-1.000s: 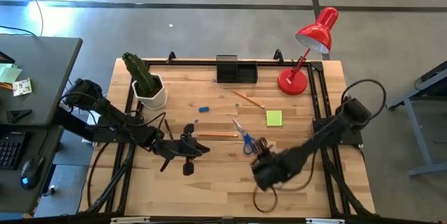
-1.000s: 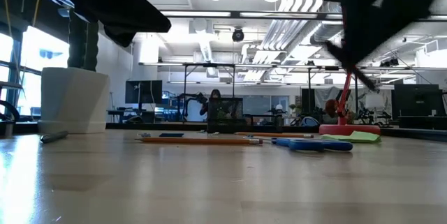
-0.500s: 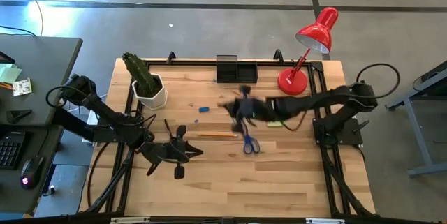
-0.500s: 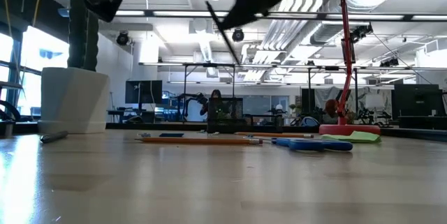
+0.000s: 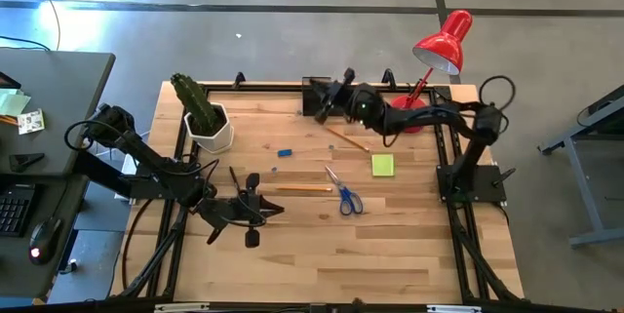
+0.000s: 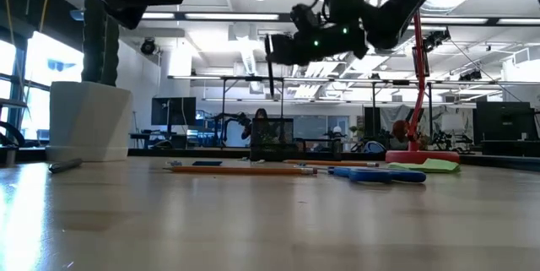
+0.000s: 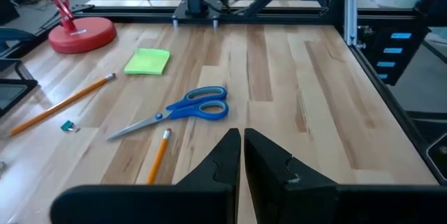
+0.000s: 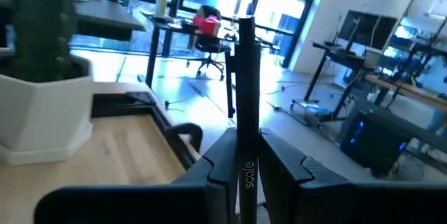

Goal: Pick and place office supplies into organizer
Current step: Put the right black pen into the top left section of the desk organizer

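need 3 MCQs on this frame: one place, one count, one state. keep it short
1. Where is the right gripper?
A. over the organizer
B. over the cactus pot
C. off the table

2. How many pencils lie on the table?
A. one
B. two
C. four

3. What do the right jaws hold?
A. nothing
B. scissors
C. dark pen

Answers:
1 A, the high view puts it at the black tray.
2 B, one pencil lies near the lamp base, another pencil beside the scissors.
3 C, the right wrist view shows the jaws clamped on it.

Right arm is reaching across upper centre of the high view, right gripper (image 5: 329,97) clamping fingers (image 8: 279,172) on a dark pen (image 8: 246,77). Left gripper (image 5: 255,208) is hovering lower left, fingers (image 7: 227,155) pressed together.
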Available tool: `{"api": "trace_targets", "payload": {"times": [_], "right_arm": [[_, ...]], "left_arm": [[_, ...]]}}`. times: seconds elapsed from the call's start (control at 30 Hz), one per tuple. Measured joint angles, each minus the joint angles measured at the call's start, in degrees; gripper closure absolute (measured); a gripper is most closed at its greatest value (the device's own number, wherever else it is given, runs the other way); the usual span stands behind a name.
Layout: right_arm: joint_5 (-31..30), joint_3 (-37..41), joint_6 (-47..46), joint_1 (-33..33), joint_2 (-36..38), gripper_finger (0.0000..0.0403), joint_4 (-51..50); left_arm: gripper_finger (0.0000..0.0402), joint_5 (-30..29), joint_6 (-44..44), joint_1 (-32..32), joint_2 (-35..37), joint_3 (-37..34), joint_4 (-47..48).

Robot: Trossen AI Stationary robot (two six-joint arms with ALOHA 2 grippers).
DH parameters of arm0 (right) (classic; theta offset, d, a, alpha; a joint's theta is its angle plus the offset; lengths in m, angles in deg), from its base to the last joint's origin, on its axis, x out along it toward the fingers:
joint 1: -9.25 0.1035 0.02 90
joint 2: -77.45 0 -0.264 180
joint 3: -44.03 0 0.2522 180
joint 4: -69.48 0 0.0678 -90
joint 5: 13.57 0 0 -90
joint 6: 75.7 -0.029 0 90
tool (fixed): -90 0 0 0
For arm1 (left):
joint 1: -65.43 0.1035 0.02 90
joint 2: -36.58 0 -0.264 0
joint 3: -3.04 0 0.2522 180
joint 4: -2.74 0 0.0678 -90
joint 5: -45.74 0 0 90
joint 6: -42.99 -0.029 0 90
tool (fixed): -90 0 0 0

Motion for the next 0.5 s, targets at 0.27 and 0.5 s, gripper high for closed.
{"api": "trace_targets", "payload": {"times": [0.27, 0.5], "right_arm": [[5.59, -0.55, -4.10, -6.93, -4.80, 0.0361, 2.85], [6.44, -0.54, -3.93, -9.06, -5.70, 0.0373, 2.45]], "left_arm": [[0.0389, -1.47, -0.18, 0.00, -0.02, 0.00, 0.00], [0.0389, -1.49, -0.13, 0.00, -0.02, -0.01, 0.50]]}}
